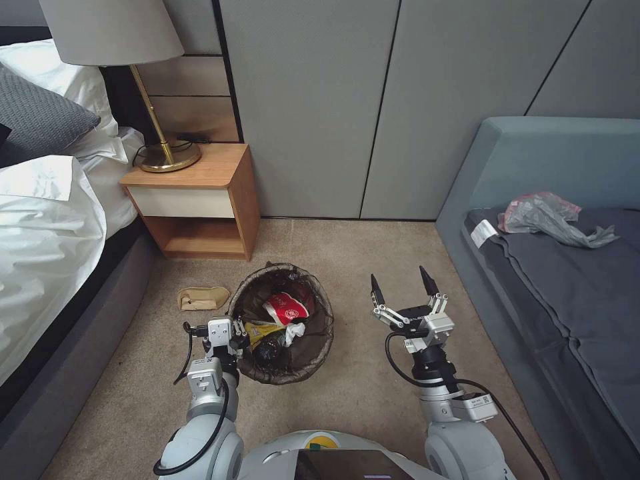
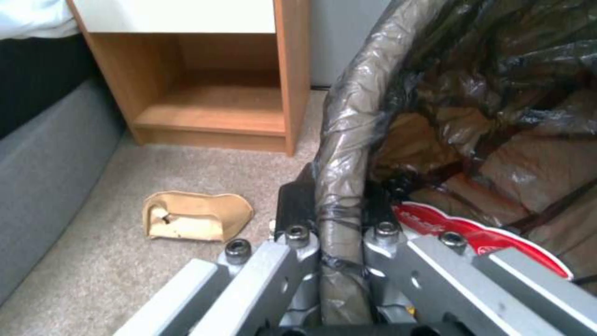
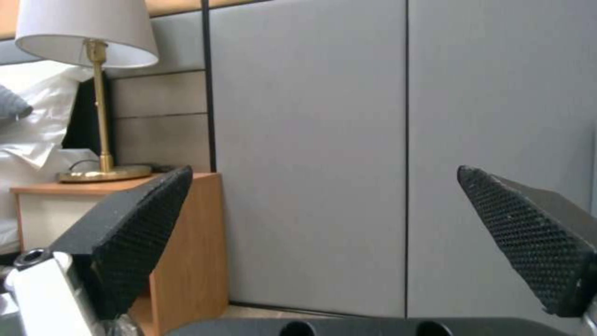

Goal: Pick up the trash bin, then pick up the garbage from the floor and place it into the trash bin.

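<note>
Holding the trash bin [image 1: 283, 323] by its rim above the carpet, our left gripper [image 2: 339, 224] is clamped tight, the right gripper [image 1: 403, 288] spread empty beside it. Next, we judge, comes the tan packet [image 1: 202, 298] (just beside the bin).

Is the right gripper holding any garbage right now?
No, the right gripper hangs open and empty above the carpet, beside the trash bin.

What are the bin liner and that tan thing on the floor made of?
The trash bin's liner looks like thin glossy plastic film: it wrinkles and catches light where the left gripper clamps the rim. The tan packet looks like matte paper or thin card, creased and torn open; which one is unclear.
</note>
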You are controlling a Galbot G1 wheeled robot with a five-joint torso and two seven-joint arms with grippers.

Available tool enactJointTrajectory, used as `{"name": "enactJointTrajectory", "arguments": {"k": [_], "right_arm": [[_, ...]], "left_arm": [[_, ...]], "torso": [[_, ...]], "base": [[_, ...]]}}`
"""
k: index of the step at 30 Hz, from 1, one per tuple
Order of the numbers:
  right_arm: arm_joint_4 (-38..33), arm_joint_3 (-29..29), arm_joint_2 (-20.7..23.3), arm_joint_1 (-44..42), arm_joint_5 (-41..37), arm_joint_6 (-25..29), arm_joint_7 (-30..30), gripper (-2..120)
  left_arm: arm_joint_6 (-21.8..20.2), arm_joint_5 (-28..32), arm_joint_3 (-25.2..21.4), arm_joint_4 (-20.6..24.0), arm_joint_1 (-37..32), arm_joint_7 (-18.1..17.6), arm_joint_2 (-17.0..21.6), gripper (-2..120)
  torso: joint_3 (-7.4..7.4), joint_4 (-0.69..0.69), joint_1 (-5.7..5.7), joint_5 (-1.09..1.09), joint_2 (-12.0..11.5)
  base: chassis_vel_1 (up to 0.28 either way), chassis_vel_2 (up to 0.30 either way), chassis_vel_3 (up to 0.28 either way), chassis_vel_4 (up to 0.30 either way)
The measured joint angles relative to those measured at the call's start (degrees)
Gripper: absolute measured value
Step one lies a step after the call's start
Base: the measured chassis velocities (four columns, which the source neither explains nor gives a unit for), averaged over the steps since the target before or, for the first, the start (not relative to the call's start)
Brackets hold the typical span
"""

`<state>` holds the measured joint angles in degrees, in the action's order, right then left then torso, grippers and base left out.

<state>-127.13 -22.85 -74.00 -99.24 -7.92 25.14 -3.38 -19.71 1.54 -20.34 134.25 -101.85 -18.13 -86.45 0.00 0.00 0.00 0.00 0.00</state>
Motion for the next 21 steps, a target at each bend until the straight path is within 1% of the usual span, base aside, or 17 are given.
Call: {"name": "enactJointTrajectory", "arguments": {"k": [7,21], "right_arm": [[0.55,-0.48,0.58,0.57,-0.41,-0.02,0.32,100],[1.25,-0.68,1.51,1.93,-0.81,-0.15,0.51,100]], "left_arm": [[-0.12,0.01,0.06,0.02,0.02,0.05,-0.05,0],[-0.25,0.02,-0.05,0.14,0.03,0.02,0.02,0]], "torso": [[0.0,0.0,0.0,0.0,0.0],[0.0,0.0,0.0,0.0,0.0]], "base": [[0.033,0.025,0.027,0.026],[0.068,0.073,0.078,0.078]]}}
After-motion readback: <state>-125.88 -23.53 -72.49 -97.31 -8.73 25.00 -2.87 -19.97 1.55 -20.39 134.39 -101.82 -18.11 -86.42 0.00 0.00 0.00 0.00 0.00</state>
